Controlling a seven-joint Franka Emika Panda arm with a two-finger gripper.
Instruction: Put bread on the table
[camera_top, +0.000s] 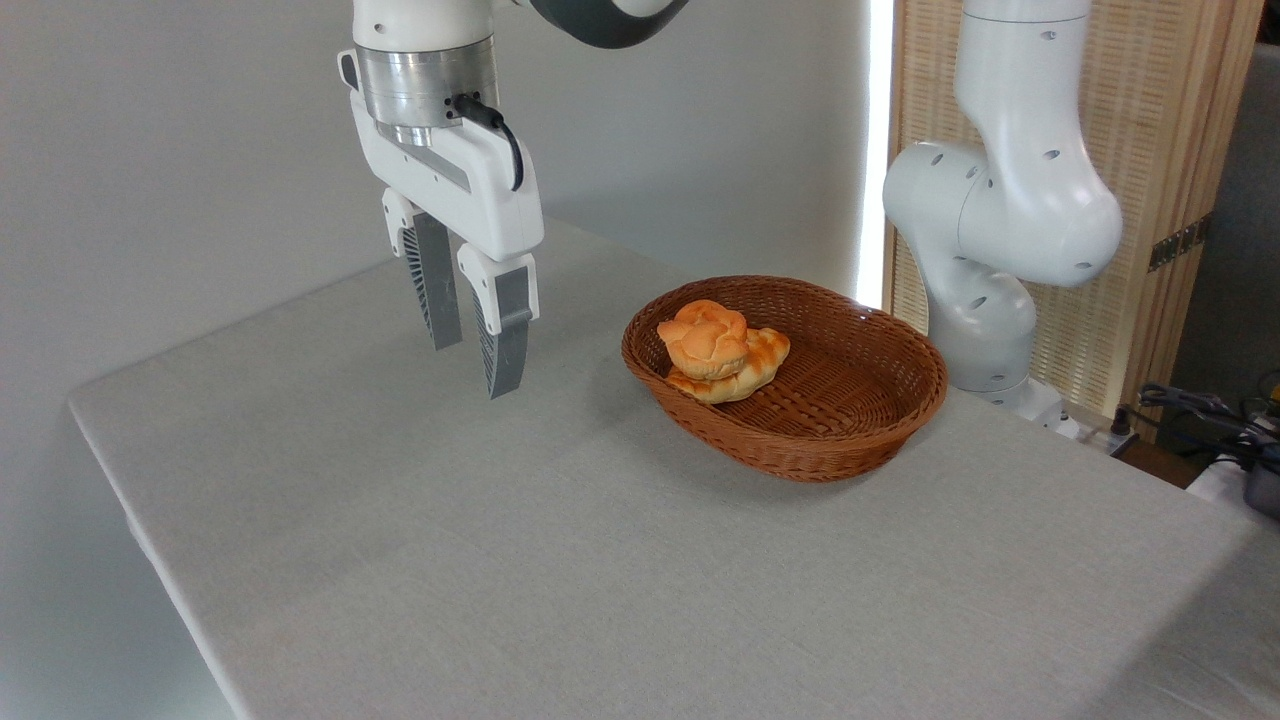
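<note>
While the bun (706, 338) sits on a loaf (745, 370) in the basket (840, 440), the task is unstarted. Left of it, the gripper (476, 360) hangs released above the table (500, 560), empty.

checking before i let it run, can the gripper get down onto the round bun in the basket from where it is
Probably yes: the gripper hangs open and empty left of the basket, and the round bun sits on top of the loaf, uncovered.
</note>
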